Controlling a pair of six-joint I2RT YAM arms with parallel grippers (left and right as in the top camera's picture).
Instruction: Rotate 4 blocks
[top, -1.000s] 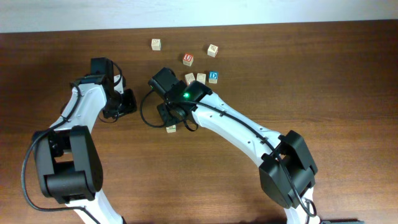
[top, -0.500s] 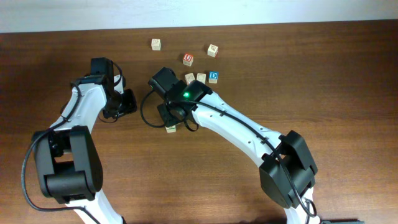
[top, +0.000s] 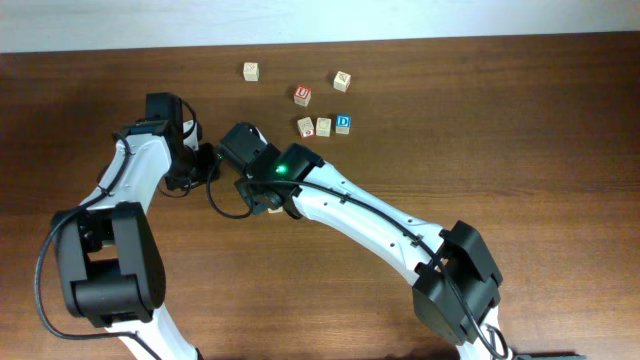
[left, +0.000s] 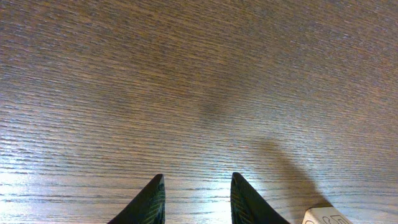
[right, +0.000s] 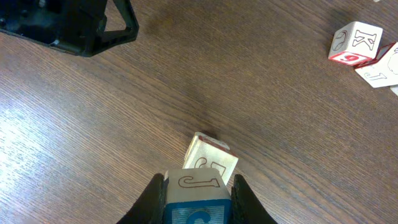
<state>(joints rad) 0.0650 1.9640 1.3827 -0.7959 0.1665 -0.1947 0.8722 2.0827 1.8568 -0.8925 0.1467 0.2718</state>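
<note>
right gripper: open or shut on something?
Shut on a block. In the right wrist view the right gripper clamps both sides of the J-faced block. Lifted or resting: lifted.

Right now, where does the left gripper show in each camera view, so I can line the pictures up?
Overhead: left gripper left of centre, close beside the right arm at its wrist end.
Left wrist: left gripper at bottom centre, fingers apart over bare wood.
Right wrist: left gripper is the black frame in the top-left corner.
Shared landmark: the wooden table, its grain under every view.
</note>
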